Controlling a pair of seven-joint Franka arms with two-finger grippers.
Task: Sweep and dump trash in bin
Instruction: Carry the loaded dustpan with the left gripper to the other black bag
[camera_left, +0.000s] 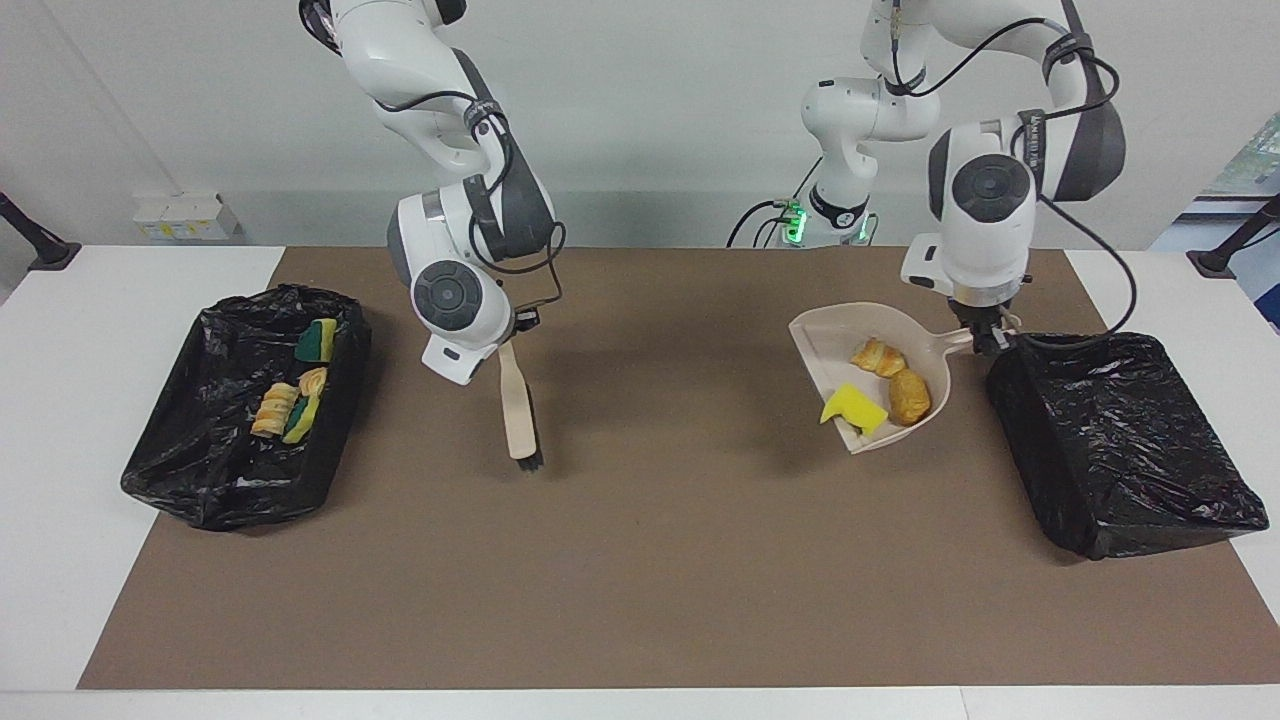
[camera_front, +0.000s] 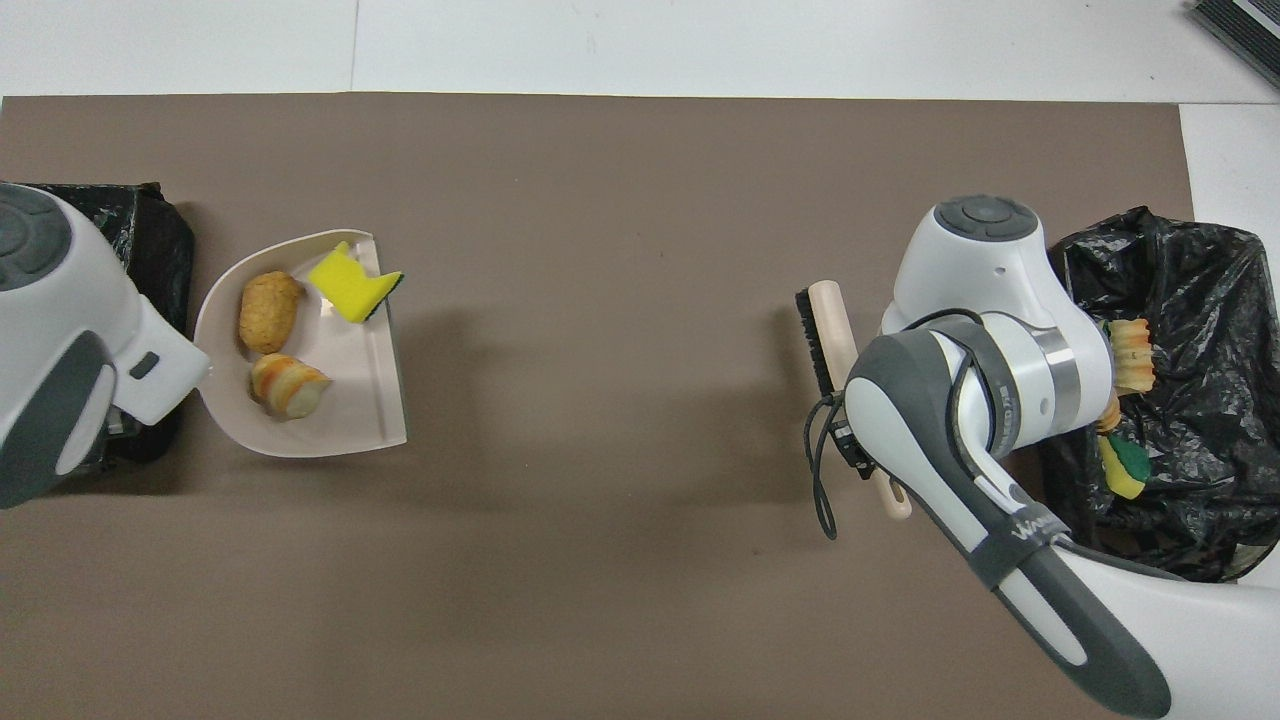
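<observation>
The left gripper (camera_left: 985, 335) clamps the smooth beige dustpan (camera_left: 830, 345) bearing three scraps (camera_left: 880, 385); the right gripper (camera_left: 508, 345) clamps the bristled brush (camera_left: 519, 415).

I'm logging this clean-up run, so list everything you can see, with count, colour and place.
Dustpan: one, beige, held over the mat beside the bin at the left arm's end.
Scraps in dustpan: three, two golden-brown, one yellow with a green side.
Brush: one, beige with dark bristles, held over the mat.
Bins: two, black-lined; one at the left arm's end, one at the right arm's end.
Scraps in right-end bin: four, golden-brown and yellow-green.
Mat: one, brown.
Left hand: shut on dustpan handle.
Right hand: shut on brush handle.
</observation>
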